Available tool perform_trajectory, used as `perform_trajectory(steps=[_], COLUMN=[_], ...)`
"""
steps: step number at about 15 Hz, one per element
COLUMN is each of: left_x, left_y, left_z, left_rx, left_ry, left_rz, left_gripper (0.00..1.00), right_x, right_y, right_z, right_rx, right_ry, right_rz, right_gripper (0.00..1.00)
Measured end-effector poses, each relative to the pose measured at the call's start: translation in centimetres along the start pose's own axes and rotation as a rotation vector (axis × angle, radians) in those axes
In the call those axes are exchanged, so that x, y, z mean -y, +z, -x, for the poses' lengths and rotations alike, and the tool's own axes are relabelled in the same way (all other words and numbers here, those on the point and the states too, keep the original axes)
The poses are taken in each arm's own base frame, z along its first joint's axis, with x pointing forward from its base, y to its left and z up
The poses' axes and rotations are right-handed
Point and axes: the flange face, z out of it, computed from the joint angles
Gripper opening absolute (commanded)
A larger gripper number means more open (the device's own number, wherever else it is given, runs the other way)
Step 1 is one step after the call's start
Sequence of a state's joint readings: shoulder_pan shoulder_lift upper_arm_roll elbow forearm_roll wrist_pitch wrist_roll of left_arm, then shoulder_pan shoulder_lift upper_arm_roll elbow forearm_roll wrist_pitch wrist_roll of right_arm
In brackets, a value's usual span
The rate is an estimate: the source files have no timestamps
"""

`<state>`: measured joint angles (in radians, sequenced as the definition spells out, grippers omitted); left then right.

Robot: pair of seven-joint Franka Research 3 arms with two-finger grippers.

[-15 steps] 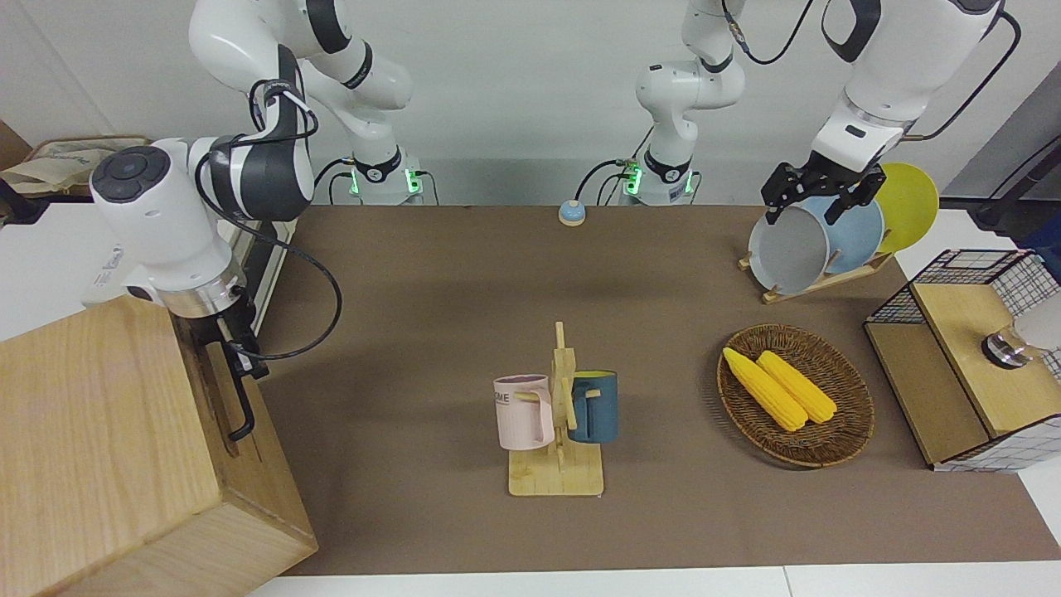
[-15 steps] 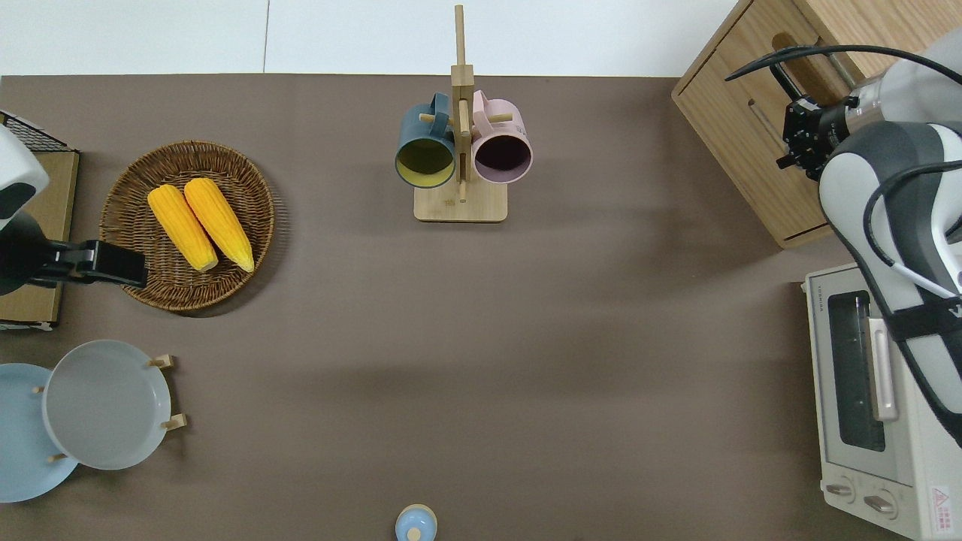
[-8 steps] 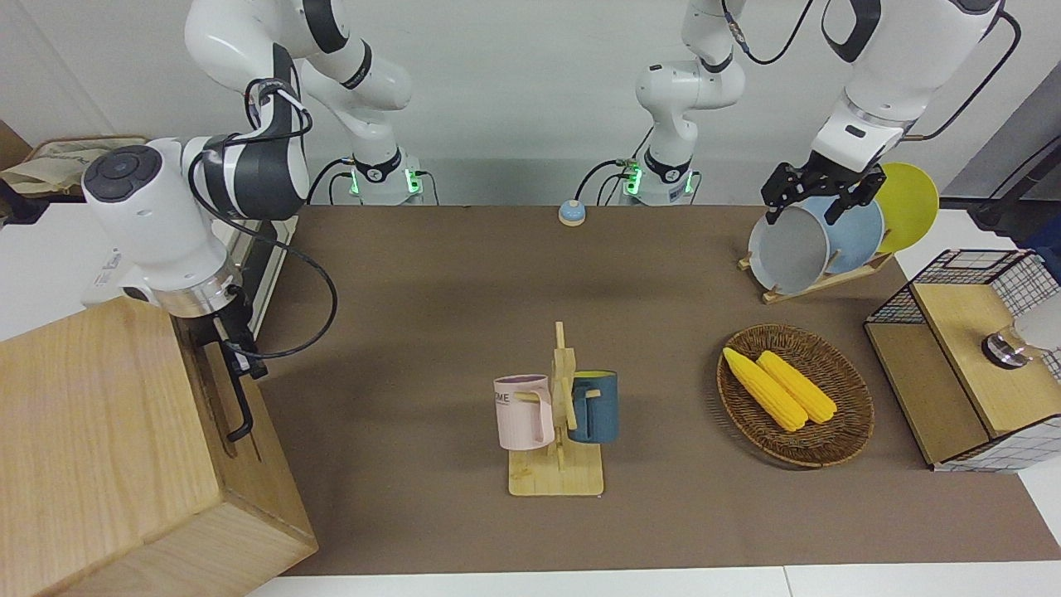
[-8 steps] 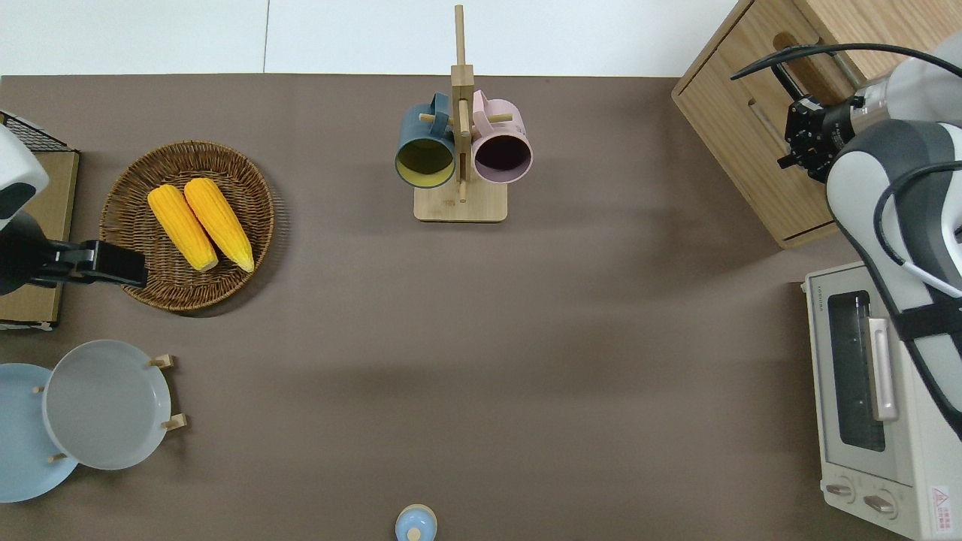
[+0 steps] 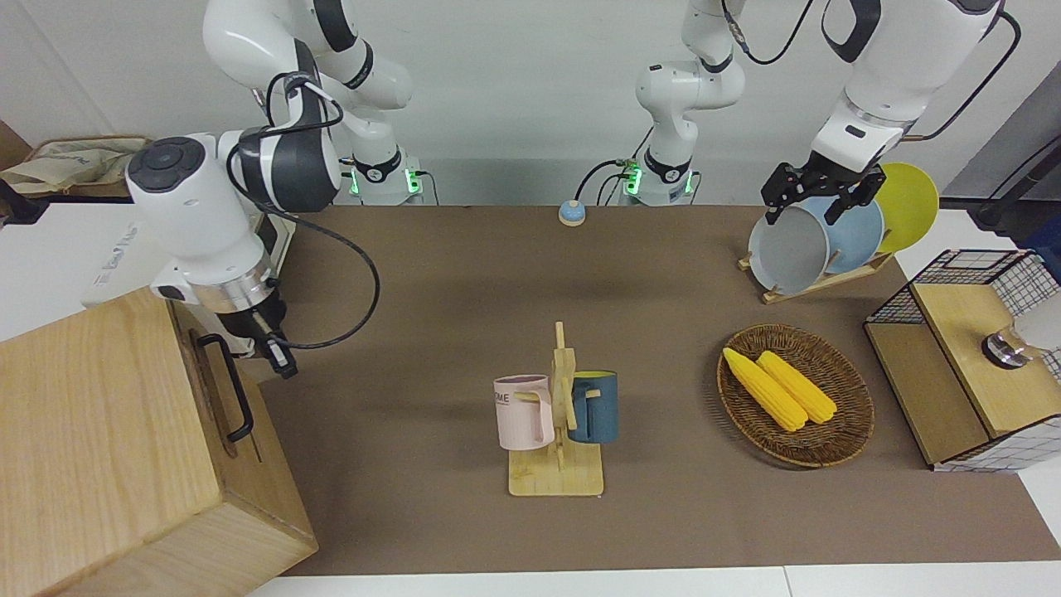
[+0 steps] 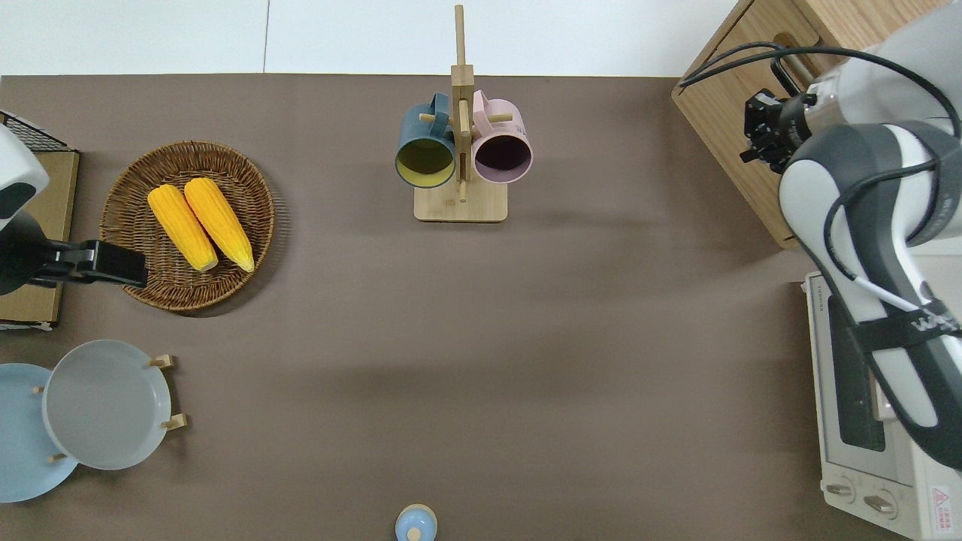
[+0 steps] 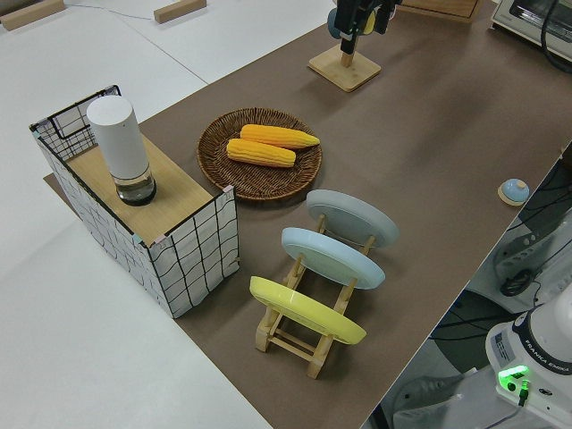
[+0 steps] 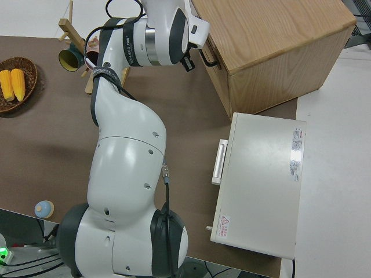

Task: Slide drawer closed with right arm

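The drawer (image 5: 217,410) sits in the top of the pale wooden cabinet (image 6: 740,113) at the right arm's end of the table. Its front looks flush with the cabinet face, and its black bar handle (image 5: 232,385) is free. My right gripper (image 5: 280,358) hangs just off the drawer front, by the handle's end nearer to the robots, and touches nothing; it also shows in the overhead view (image 6: 759,139) and the right side view (image 8: 186,61). The left gripper (image 5: 802,207) is parked and open.
A white toaster oven (image 6: 864,451) stands beside the cabinet, nearer to the robots. A mug rack (image 6: 460,150) with two mugs stands mid-table. A wicker basket (image 6: 135,195) with corn, a plate rack (image 5: 821,278) and a wire-mesh box (image 5: 970,356) are toward the left arm's end.
My right gripper has left the handle and moved away from the cabinet toward the table's middle. The drawer has not visibly moved. The left arm is still.
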<state>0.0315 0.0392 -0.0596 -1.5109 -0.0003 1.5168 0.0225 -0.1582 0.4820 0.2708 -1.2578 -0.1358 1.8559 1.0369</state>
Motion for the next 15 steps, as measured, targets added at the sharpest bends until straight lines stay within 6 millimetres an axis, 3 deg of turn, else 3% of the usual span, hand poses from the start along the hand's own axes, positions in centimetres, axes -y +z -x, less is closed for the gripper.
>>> perform_trajectory(steps=[1, 4, 8, 10, 12, 15], left_x=[0.0, 0.0, 0.0, 0.0, 0.0, 0.0], left_y=[0.0, 0.0, 0.0, 0.0, 0.0, 0.0], left_z=[0.0, 0.0, 0.0, 0.0, 0.0, 0.0], left_rx=[0.000, 0.000, 0.000, 0.000, 0.000, 0.000], left_ry=[0.000, 0.000, 0.000, 0.000, 0.000, 0.000], left_rz=[0.000, 0.000, 0.000, 0.000, 0.000, 0.000], left_gripper=[0.99, 0.99, 0.99, 0.99, 0.99, 0.99], right_x=[1.4, 2.8, 2.5, 2.2, 1.2, -0.9], right_y=[-0.5, -2.2, -7.7, -9.1, -9.4, -9.9], right_z=[2.3, 5.9, 11.9, 14.1, 13.8, 11.0], right_rx=[0.001, 0.013, 0.088, 0.096, 0.107, 0.101], right_ry=[-0.038, -0.098, -0.335, -0.453, -0.602, -0.754], right_rz=[-0.006, 0.001, 0.007, 0.021, 0.040, 0.056], right_gripper=[0.000, 0.000, 0.000, 0.000, 0.000, 0.000])
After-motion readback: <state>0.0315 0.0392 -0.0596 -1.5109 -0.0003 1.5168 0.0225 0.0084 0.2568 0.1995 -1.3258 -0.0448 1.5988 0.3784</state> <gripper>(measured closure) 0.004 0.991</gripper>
